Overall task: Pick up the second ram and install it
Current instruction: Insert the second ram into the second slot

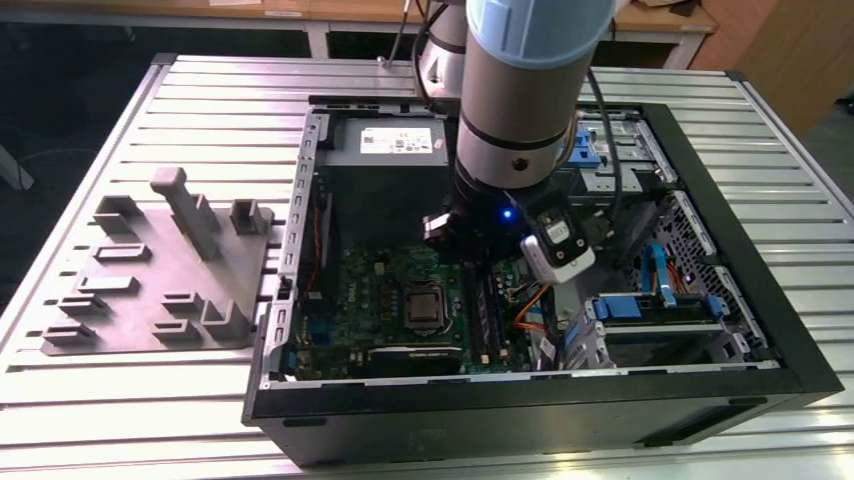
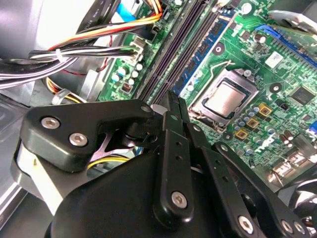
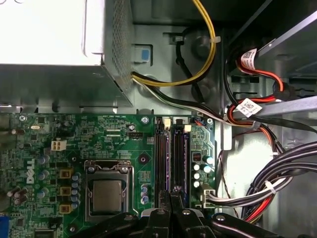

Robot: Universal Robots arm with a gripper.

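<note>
My gripper (image 2: 173,106) hangs inside the open computer case (image 1: 747,300), low over the green circuit board (image 1: 387,290). Its two black fingers (image 2: 168,148) are drawn together, with no ram to be seen between the tips in either wrist view. The tips are right above the pair of long black memory slots (image 3: 169,148) beside the processor socket (image 3: 107,193). In the exterior view the arm's wrist (image 1: 514,215) hides the fingers.
The grey moulded fixture tray (image 1: 160,270) lies on the slatted table at the exterior view's left. A grey power-supply box (image 1: 387,140) fills the case's far end. Bundled cables (image 3: 262,188) run close beside the slots, and blue drive brackets (image 1: 654,300) stand at the exterior view's right.
</note>
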